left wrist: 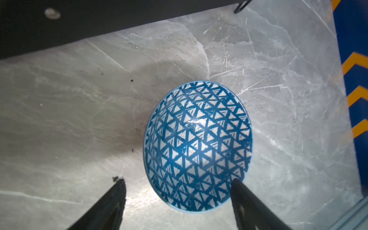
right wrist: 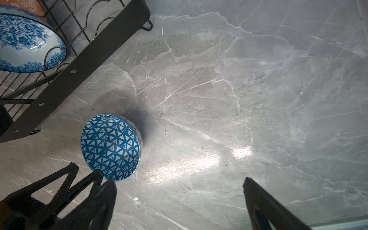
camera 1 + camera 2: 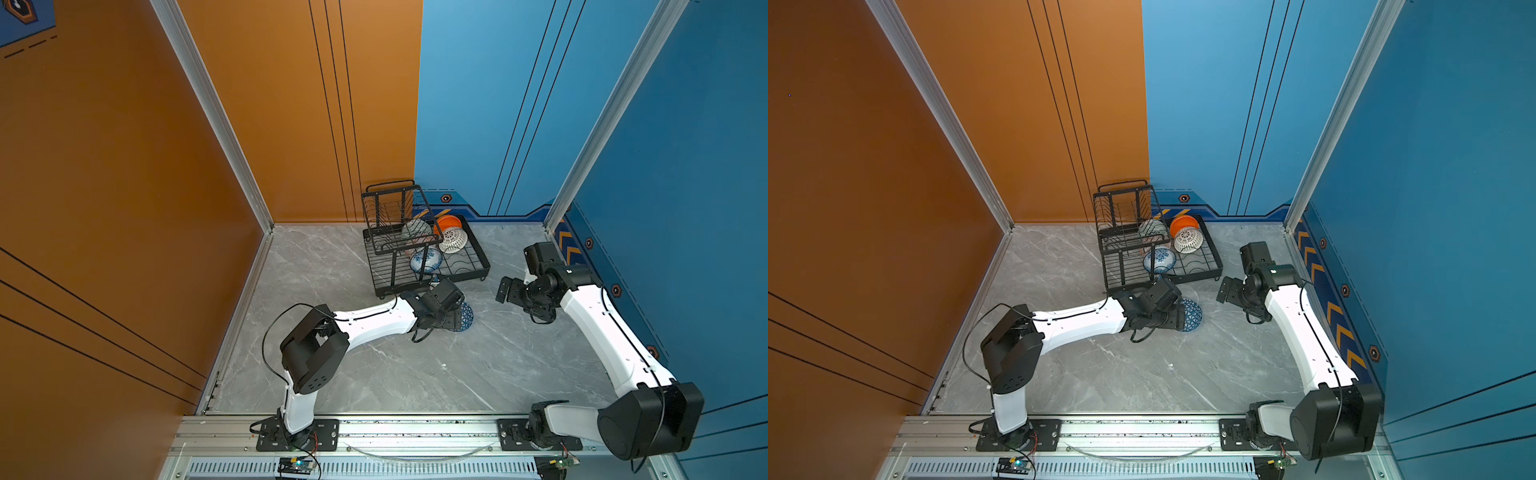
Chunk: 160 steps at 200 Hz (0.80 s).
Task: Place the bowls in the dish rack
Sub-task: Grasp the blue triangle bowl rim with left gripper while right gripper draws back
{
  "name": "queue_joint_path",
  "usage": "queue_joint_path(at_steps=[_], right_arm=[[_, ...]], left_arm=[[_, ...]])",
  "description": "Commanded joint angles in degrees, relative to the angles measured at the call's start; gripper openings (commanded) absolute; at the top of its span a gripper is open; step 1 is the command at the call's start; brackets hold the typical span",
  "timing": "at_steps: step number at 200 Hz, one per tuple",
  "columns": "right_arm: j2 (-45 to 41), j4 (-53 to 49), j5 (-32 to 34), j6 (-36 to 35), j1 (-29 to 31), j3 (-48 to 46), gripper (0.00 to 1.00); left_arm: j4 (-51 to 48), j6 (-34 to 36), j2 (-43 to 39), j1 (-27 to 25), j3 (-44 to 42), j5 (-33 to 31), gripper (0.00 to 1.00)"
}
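A blue-white triangle bowl (image 3: 468, 318) (image 3: 1192, 316) (image 1: 198, 147) (image 2: 110, 146) lies tilted on the grey table just in front of the dish rack (image 3: 481, 255) (image 3: 1213, 254). My left gripper (image 1: 178, 182) (image 3: 455, 321) is open at the bowl's near edge, one finger over the rim's side and the other over the table. Inside the rack lie a plain orange bowl (image 3: 446, 224), a white-black lattice bowl (image 3: 453, 241), a blue-white floral bowl (image 3: 426, 261) (image 2: 23, 43) and a pale green bowl (image 3: 415, 230). My right gripper (image 2: 179, 181) (image 3: 505, 289) hangs open over bare table right of the rack, with nothing in it.
The rack's raised upper tier (image 3: 386, 208) stands at its left back, near the orange wall. The blue wall with yellow chevrons (image 3: 571, 249) runs close behind the right arm. An aluminium rail (image 3: 415, 428) borders the table's front edge.
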Motion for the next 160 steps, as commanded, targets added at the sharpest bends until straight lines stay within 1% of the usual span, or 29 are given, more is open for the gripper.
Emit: queue_joint_path(at_steps=[1,22,29,62,101,143,160], right_arm=[[-2.01,0.97,-1.60,1.28,-1.10,-1.34,1.00],[-2.80,1.06,-1.77,1.18,-2.27,-1.48,1.00],[-2.88,1.14,-1.94,1.09,-2.62,-1.52,1.00],[-2.40,1.49,-3.11,1.43,-3.37,-1.13,1.00],[-2.43,1.54,-3.26,1.61,-3.53,-1.45,1.00],[-2.82,1.59,-3.07,1.52,-4.54,-1.54,1.00],[-2.54,1.67,-3.05,1.53,-4.77,-1.70,1.00]], left_arm=[[-3.79,-4.75,1.46,0.95,0.95,0.22,0.73],[-3.72,-5.81,2.01,1.47,0.32,0.51,0.64],[-3.76,-5.78,2.27,1.47,0.33,0.52,0.62],[-3.72,-6.69,3.82,1.37,0.42,0.42,0.60],[-3.77,-6.55,6.35,1.64,2.80,1.58,0.53],[-3.71,-6.96,7.84,1.88,3.99,2.41,0.39],[-3.73,-7.09,8.09,1.95,3.96,2.74,0.29]])
